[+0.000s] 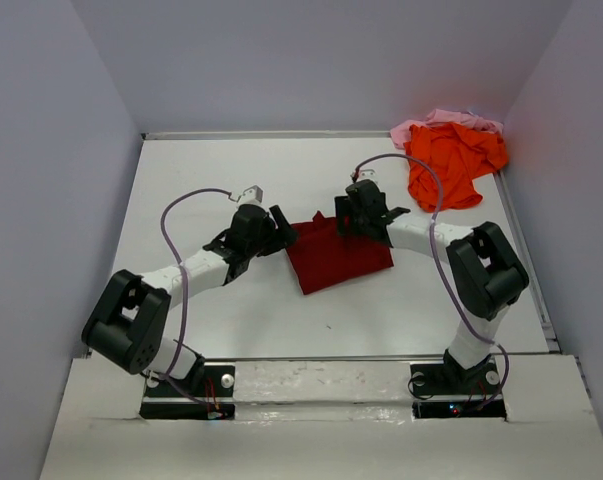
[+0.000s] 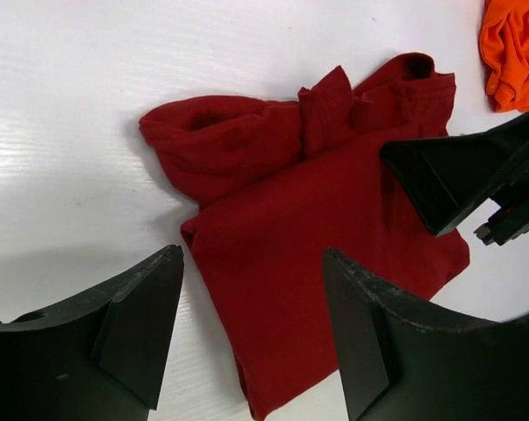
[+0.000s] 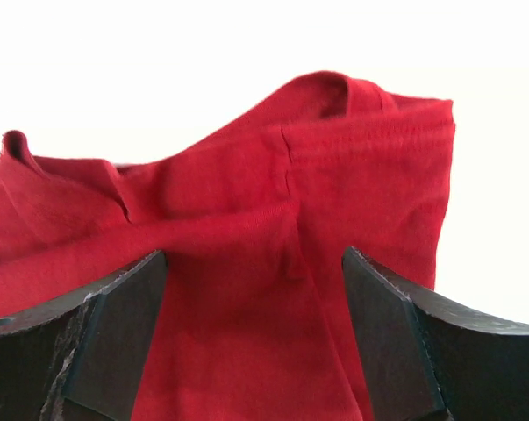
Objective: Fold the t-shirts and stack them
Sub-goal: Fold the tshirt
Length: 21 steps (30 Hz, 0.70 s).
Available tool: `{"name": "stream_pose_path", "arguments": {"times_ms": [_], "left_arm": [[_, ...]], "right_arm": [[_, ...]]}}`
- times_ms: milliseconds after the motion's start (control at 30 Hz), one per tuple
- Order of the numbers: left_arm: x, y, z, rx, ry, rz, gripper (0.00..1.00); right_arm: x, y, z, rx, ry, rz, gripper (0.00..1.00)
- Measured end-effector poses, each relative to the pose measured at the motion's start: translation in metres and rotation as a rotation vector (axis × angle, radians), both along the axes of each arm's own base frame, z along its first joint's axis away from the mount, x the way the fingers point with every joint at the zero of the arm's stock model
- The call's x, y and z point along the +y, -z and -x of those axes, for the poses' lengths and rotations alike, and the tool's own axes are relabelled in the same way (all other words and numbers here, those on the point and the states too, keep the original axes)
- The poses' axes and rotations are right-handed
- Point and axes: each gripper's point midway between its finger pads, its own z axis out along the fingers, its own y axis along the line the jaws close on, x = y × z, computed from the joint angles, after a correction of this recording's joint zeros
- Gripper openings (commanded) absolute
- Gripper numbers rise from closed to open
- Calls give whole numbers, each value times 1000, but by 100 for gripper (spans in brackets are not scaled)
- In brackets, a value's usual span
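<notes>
Two pincers, the left pincer (image 2: 251,263) part open and the right pincer (image 3: 255,263) open, flank the half-folded dark red shirt (image 1: 336,258) in the middle of the table (image 1: 231,170), gripping nothing. Your next move probably calls for a hold on its bunched far edge. The orange shirt (image 1: 451,165) hides most of the pink shirt (image 1: 443,120) at the far right corner.

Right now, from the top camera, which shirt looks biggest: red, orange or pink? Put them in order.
1. Tied for biggest: the orange shirt and the red shirt look about the same, too close to rank.
2. Smallest: the pink shirt, but it is partly hidden behind the orange one.
</notes>
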Motion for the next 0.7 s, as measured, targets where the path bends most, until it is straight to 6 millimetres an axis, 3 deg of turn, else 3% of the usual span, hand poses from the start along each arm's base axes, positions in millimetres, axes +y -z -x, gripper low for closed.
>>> {"name": "stream_pose_path", "arguments": {"times_ms": [133, 267, 700], "left_arm": [[-11, 0, -9, 2, 21, 8, 72], [-17, 0, -13, 5, 37, 15, 71], [-15, 11, -3, 72, 42, -99, 71]], "right_arm": [[4, -1, -9, -10, -3, -3, 82], [3, 12, -10, 15, -1, 7, 82], [0, 17, -11, 29, 0, 3, 82]]}}
